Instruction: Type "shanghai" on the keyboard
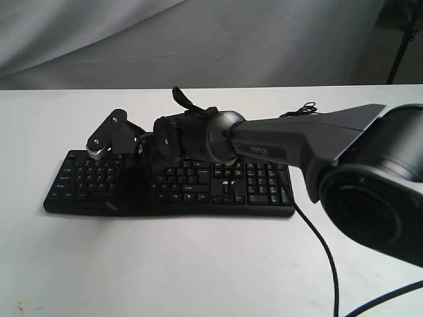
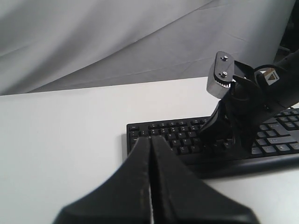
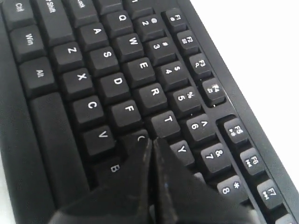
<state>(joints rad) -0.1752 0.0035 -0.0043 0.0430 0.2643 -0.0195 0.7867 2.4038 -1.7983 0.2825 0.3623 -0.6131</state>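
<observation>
White table [image 1: 198, 264] — right tool [image 3: 150, 142], jaws together, over G on the keyboard [image 3: 117, 83]

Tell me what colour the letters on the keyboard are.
White on the black keyboard, clearest in the right wrist view.

Our right arm [image 1: 291, 142] wears a dark grey tapered shell marked "PIPER", with a rounded grey joint and a black wrist block at its end. A black cable [image 1: 317, 241] trails below it. A black plate [image 2: 222, 72] carries two silver screws. The left tool [image 2: 150, 154] and right tool [image 3: 152, 154] look alike: two matte black wedge fingers each.
</observation>
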